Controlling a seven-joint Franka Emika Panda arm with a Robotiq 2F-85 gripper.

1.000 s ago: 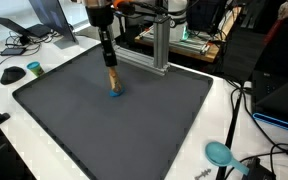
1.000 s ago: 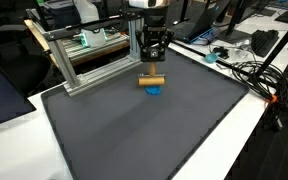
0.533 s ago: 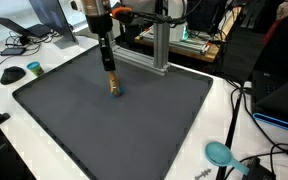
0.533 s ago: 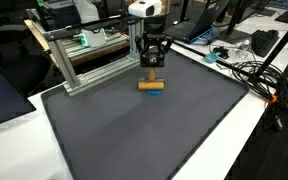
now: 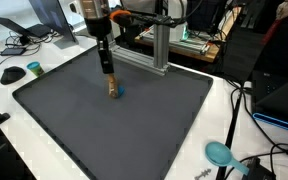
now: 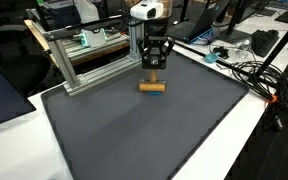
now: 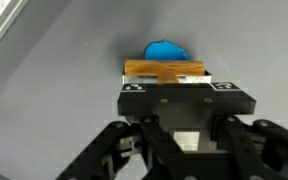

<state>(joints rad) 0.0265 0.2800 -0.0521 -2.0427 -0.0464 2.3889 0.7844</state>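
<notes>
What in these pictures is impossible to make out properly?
- Blue dough: in the wrist view it is half hidden behind the wooden roller, so its shape is unclear.
- Gripper: in the wrist view its own body hides where the fingers meet the handle.

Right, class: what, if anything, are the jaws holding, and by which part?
The gripper has its jaws shut on the handle of a wooden roller; the blue lump of dough is outside the grip.
</notes>
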